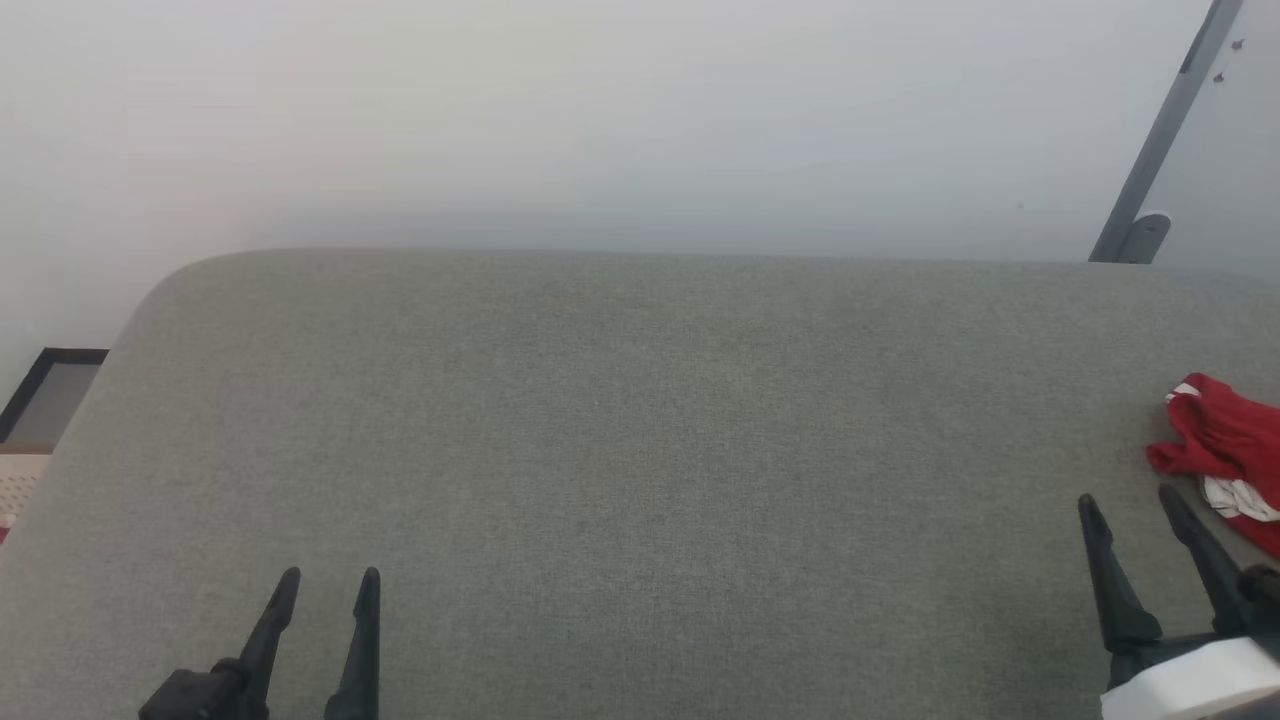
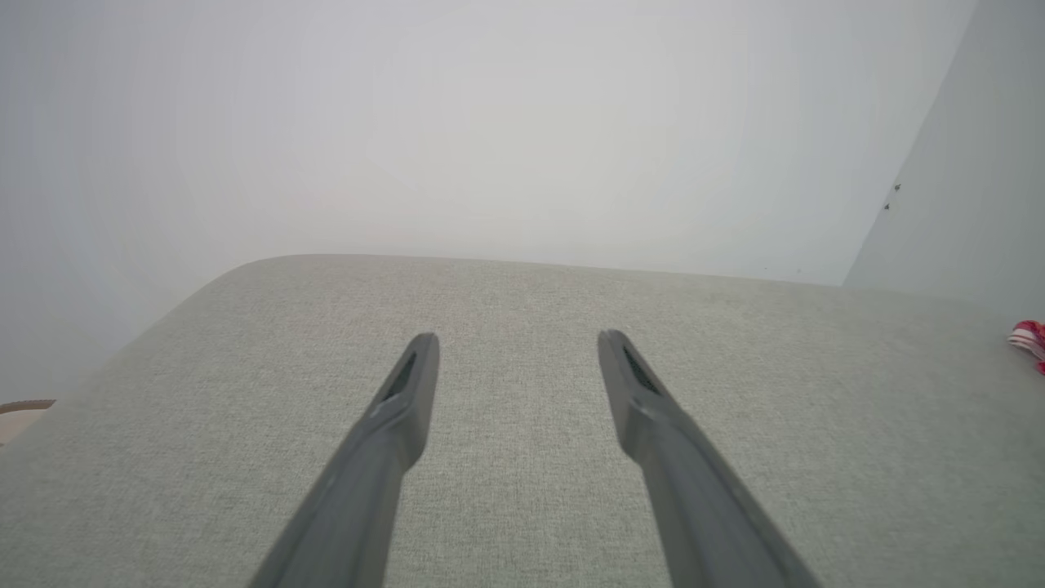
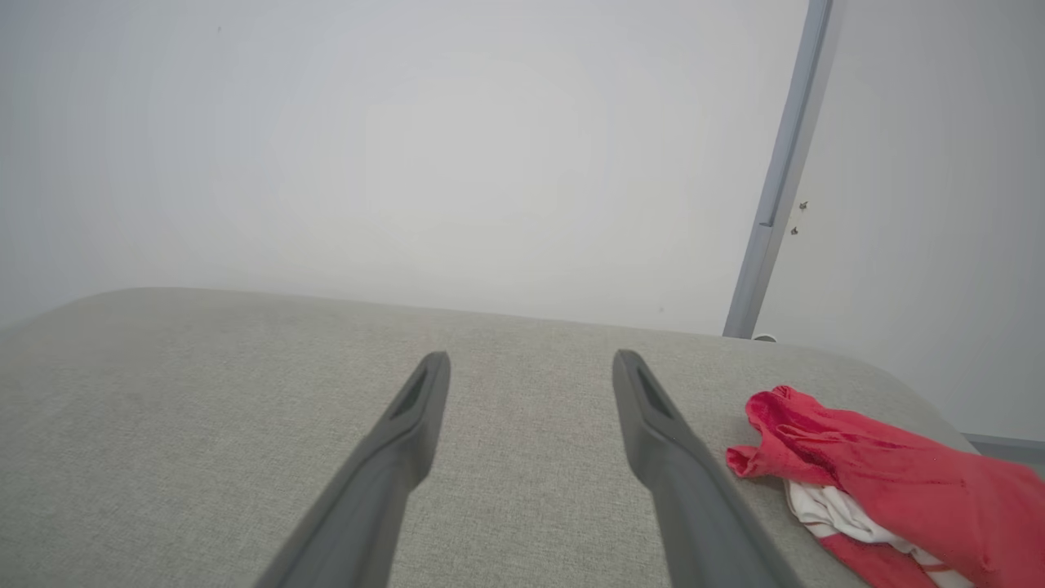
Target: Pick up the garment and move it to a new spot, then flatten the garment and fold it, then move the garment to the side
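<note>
At the right edge of the head view, the garment (image 1: 1225, 440) lies crumpled on the grey cushion (image 1: 640, 400), red folds uppermost, a strip of white showing beneath, its far side cut off by the frame. The right gripper (image 1: 1127, 497) sits at the lower right, just left of and below the cloth; its outer finger comes near the red edge without touching it. In the right wrist view the garment lies close beside the right-hand finger, outside the gap. The fingers are spread wide with only bare cushion between them, holding nothing, and point up the frame toward the pale wall (image 1: 600, 100). A pale forearm shows in the lower right corner of the head view. At the lower left, the left gripper (image 1: 331, 572) also points up the frame, fingers parted and empty, well apart from the garment. In the left wrist view a sliver of red shows at the far right edge.
</note>
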Motion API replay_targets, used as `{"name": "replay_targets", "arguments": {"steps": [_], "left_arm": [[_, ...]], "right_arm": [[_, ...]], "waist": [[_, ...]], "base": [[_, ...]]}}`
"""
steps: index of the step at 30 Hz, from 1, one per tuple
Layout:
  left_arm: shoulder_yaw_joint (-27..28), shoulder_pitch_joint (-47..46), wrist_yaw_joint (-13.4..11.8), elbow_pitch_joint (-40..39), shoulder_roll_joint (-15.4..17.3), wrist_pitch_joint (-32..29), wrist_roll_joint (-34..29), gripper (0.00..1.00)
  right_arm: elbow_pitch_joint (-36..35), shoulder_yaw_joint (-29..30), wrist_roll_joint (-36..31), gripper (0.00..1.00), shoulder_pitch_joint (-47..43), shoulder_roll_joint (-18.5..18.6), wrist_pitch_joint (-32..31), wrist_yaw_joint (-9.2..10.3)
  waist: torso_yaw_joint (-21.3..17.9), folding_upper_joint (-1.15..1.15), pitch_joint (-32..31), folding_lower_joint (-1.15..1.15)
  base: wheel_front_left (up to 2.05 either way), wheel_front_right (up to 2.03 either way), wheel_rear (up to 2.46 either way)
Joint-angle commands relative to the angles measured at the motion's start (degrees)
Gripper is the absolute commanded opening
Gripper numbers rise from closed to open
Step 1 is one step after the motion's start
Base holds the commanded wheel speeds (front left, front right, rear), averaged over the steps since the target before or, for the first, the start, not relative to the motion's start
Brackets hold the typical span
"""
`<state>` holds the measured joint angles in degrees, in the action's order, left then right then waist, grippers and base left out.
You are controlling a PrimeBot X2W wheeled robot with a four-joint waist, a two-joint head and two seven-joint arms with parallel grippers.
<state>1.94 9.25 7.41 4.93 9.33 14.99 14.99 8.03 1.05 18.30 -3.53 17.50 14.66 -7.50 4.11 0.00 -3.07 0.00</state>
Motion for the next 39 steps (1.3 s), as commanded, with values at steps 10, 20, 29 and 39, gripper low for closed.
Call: {"name": "replay_targets", "arguments": {"steps": [10, 20, 29, 39], "left_arm": [[-0.25, 0.97, 0.07, -1.36, -0.30, 0.27, 0.92, 1.00], [-0.30, 0.69, 0.07, -1.85, -0.39, 0.27, 0.85, 1.00], [1.01, 0.76, 0.07, -1.98, -0.78, 0.27, -0.52, 1.00], [0.82, 0.29, -0.01, 0.59, -1.87, -1.42, 5.18, 0.00]], "right_arm": [[-4.22, 2.42, -1.39, 1.00, -2.46, -2.60, -2.03, 0.02], [-5.45, 2.19, -1.01, 1.00, -3.03, -3.17, -2.79, 0.02], [-5.87, 2.10, -0.73, 1.00, -2.86, -3.53, -2.84, 0.02], [-3.02, 1.94, 4.55, 0.00, -2.47, -5.09, -4.23, 0.00]], "waist": [[-0.01, 0.00, 0.22, 0.00], [-0.28, 0.00, 0.37, 0.00], [-0.63, 0.00, 0.55, 0.00], [-0.83, 0.00, 0.72, 0.00]], "base": [[0.00, 0.00, 0.00], [0.00, 0.00, 0.00], [0.00, 0.00, 0.00], [0.00, 0.00, 0.00]]}}
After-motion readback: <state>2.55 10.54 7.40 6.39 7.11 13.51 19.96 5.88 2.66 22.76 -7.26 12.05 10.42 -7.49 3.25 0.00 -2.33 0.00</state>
